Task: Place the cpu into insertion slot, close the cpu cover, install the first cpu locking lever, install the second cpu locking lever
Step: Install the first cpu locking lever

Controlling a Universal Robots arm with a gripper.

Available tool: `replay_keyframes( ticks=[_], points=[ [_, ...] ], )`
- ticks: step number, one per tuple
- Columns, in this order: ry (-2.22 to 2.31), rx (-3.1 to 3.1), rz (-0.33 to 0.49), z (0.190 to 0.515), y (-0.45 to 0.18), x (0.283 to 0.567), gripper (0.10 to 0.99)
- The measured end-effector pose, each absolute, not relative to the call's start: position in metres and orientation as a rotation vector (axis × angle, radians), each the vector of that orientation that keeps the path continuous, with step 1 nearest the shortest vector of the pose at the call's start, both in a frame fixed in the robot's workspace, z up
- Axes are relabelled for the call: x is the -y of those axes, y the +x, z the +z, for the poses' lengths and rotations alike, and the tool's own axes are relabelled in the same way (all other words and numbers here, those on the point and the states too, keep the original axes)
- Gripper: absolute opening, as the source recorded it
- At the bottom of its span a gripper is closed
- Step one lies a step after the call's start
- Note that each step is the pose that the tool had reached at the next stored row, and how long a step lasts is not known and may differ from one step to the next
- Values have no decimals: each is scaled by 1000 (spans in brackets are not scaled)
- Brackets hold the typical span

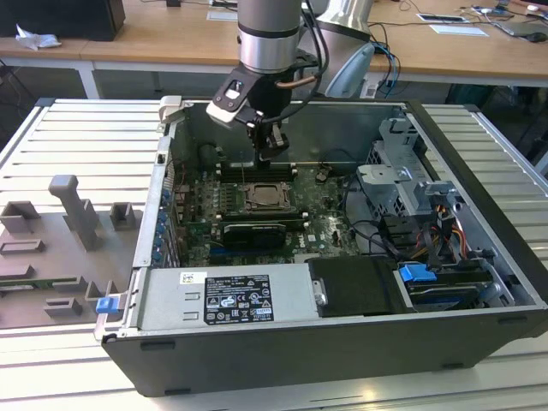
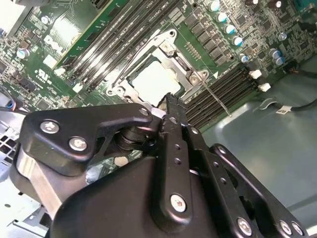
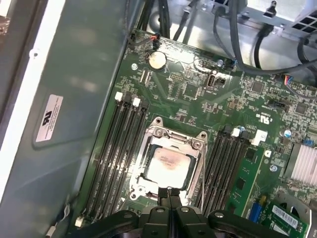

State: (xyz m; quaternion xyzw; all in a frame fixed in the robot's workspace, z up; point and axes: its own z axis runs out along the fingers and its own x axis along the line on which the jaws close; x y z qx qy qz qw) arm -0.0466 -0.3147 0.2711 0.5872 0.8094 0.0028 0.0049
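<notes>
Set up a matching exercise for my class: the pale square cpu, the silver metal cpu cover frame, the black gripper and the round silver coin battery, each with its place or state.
1. pale silvery square cpu
2. thin silver metal cpu cover
3. black gripper
4. round silver coin battery

a. fingers shut together
b. on the green motherboard, apart from the chip
c. lies flat, framing the chip
d. seated, face showing through a square window

Pairs: 1-d, 2-c, 3-a, 4-b

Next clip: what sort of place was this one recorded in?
Probably a robotics lab or workshop: an open desktop computer case lies on a slotted aluminium bench, wooden desks stand behind, and grey fixtures sit on the exterior view's left.
</notes>
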Motion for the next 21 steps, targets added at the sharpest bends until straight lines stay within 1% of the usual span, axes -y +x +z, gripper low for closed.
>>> replay_keyframes(
  ticks=[5,9,21],
  points=[
    [1763,-2588,9,271,-47,315,106],
    [1554,-2720,10,271,-47,315,106],
    [1249,-2874,12,270,-47,315,106]
  ],
)
